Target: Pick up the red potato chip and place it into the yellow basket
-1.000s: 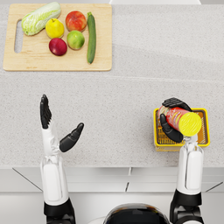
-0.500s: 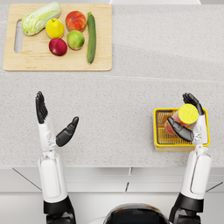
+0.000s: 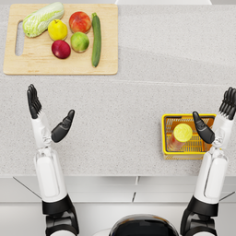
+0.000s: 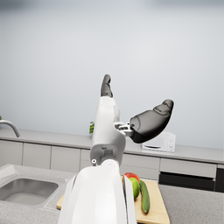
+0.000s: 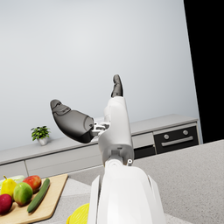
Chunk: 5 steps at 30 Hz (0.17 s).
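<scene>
The red potato chip can point(image 3: 179, 137) with its yellow lid stands inside the yellow basket point(image 3: 167, 120) at the counter's front right. My right hand point(image 3: 216, 120) is raised over the basket's right side, fingers spread, holding nothing; the right wrist view shows the right hand point(image 5: 94, 114) open in the air and the can's yellow lid point(image 5: 81, 215) below. My left hand point(image 3: 46, 115) hovers over the front left of the counter, fingers apart and empty; the left wrist view shows the left hand point(image 4: 135, 116) the same way.
A wooden cutting board point(image 3: 14, 64) lies at the back left with a cabbage point(image 3: 42, 18), a pear point(image 3: 57, 30), a tomato point(image 3: 79, 21), a green apple point(image 3: 79, 42), a red apple point(image 3: 61, 49) and a cucumber point(image 3: 96, 39). A sink point(image 4: 26, 190) shows in the left wrist view.
My right hand let go of the chip can, which now stands in the basket, and lifted away to the right. My left hand drifted slightly left and back.
</scene>
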### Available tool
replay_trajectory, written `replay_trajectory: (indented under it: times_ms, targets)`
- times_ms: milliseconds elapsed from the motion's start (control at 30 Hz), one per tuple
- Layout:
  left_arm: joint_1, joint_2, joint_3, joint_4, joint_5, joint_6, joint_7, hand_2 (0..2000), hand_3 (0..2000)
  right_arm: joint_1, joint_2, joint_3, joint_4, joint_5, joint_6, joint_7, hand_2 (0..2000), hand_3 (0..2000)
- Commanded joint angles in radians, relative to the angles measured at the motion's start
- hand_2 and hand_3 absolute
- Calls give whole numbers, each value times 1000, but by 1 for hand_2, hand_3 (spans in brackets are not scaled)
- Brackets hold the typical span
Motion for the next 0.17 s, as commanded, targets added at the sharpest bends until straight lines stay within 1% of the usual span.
replay_trajectory:
  times_ms: [33, 167]
  targets:
    - [0, 0, 0, 1, 0, 0, 0, 0, 0, 0, 0, 0, 0, 0, 0, 0, 0, 0]
    - [1, 0, -1, 3, 0, 0, 0, 0, 0, -1, 0, 0, 0, 0, -1, 1, 0, 0]
